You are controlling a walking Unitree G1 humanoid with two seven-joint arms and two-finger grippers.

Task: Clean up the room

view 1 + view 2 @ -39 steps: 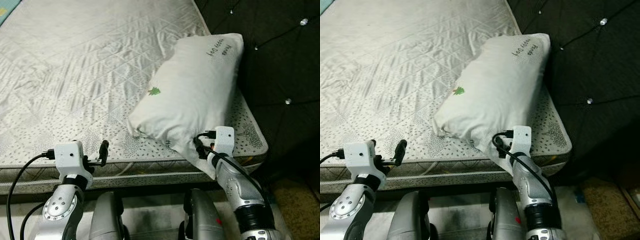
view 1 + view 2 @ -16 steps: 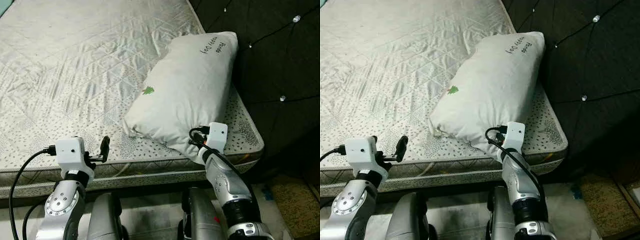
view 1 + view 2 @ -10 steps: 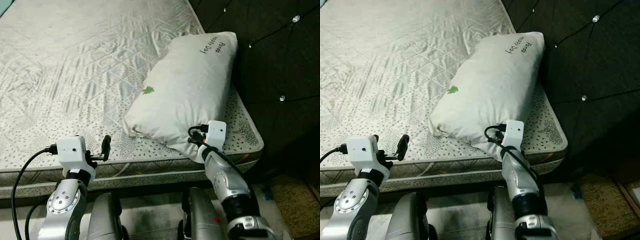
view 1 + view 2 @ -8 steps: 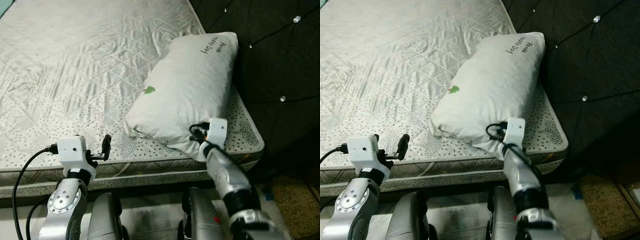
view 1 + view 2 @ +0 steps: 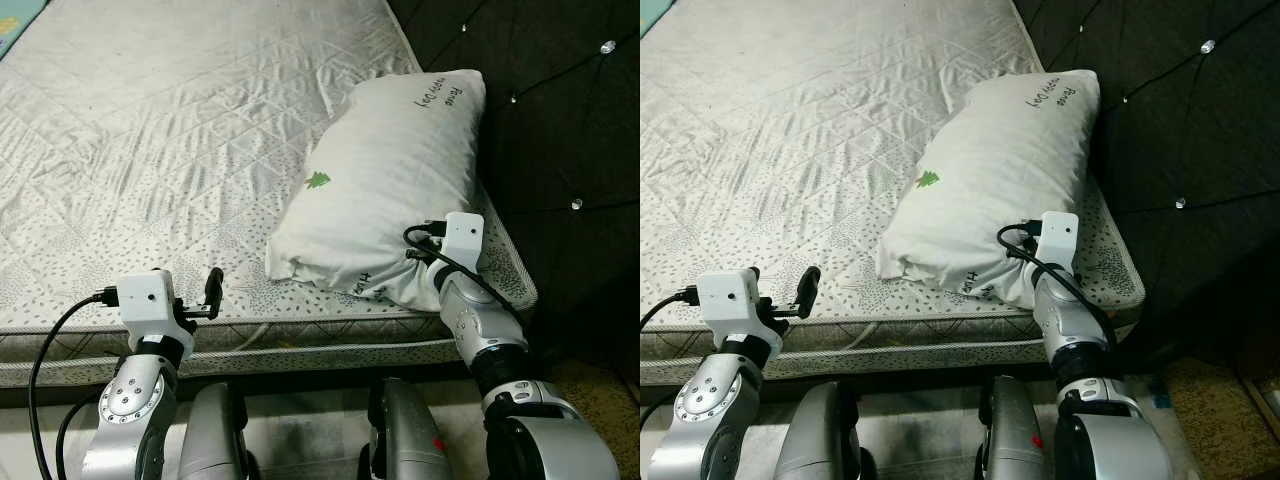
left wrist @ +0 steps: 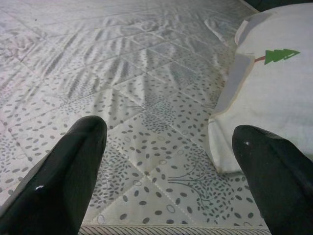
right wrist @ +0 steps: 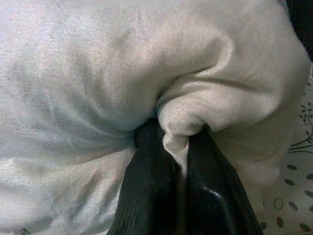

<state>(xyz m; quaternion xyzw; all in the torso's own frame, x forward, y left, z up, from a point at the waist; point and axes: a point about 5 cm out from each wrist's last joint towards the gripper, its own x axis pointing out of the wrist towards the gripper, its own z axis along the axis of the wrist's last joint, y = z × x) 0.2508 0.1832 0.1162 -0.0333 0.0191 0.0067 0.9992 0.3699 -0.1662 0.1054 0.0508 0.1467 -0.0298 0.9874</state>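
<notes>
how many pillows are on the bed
1. The white pillow lies at the bed's right end, against the dark headboard, its near corner pinched in the right gripper. The left gripper hovers open over the near edge. The bed runs out of view, so more may be hidden.

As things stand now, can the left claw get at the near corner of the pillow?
Probably yes. The left claw is open above the mattress edge, and only bare mattress lies between it and the pillow. The right claw grips a fold elsewhere.
</notes>
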